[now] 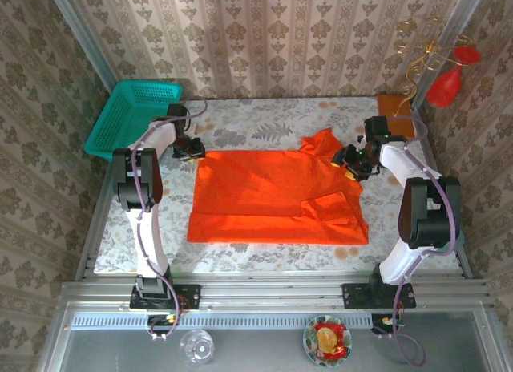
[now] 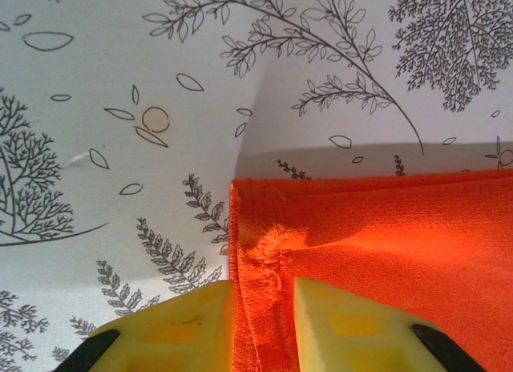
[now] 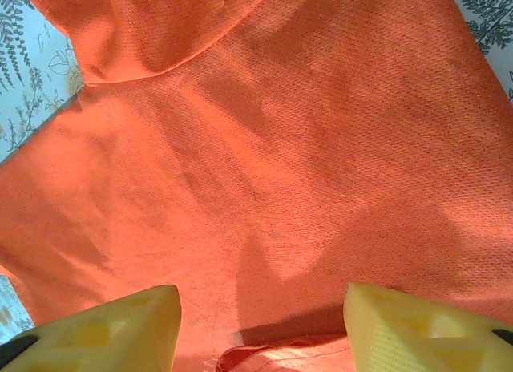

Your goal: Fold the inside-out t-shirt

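shirt point(image 1: 272, 192) spread mid-table point(image 1: 240, 119), near-right sleeve folded in | left gripper point(image 2: 264, 308) jaws part open at far-left corner | right gripper point(image 3: 260, 324) jaws open over far-right sleeve | stage: early, main folds left

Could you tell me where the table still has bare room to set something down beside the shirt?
Bare tablecloth runs along the far edge between the teal basket and the brown block. A strip lies left of the t-shirt, beyond the left arm. The shirt's far corners are crowded by the left gripper and right gripper.
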You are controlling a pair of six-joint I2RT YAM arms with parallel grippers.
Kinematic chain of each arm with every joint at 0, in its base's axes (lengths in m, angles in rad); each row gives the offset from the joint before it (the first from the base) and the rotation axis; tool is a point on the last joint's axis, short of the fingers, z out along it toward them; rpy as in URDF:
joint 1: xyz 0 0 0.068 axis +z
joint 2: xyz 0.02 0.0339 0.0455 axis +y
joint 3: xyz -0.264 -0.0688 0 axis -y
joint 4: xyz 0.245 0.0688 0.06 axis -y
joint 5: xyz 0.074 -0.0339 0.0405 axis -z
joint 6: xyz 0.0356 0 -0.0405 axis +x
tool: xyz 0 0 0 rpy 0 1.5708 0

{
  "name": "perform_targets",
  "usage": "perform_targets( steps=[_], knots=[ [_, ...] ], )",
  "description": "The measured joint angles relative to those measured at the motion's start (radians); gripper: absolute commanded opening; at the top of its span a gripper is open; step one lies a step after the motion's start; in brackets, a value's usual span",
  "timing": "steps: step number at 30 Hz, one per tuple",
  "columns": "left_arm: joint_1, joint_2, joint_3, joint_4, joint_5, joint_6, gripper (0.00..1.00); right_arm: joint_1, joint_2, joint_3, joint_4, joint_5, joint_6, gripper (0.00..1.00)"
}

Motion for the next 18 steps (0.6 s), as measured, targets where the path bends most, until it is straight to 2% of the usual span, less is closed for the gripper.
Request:
perform_targets(
  steps=[11, 18],
  knots=[
    [0.007, 0.041, 0.021, -0.002, 0.074, -0.001, 0.24, 0.008, 0.000, -0.001, 0.000, -0.006, 0.000, 0.57],
    [0.012, 0.041, 0.025, -0.002, 0.035, -0.005, 0.27, 0.017, 0.000, -0.003, 0.000, -0.007, 0.000, 0.57]
  ],
)
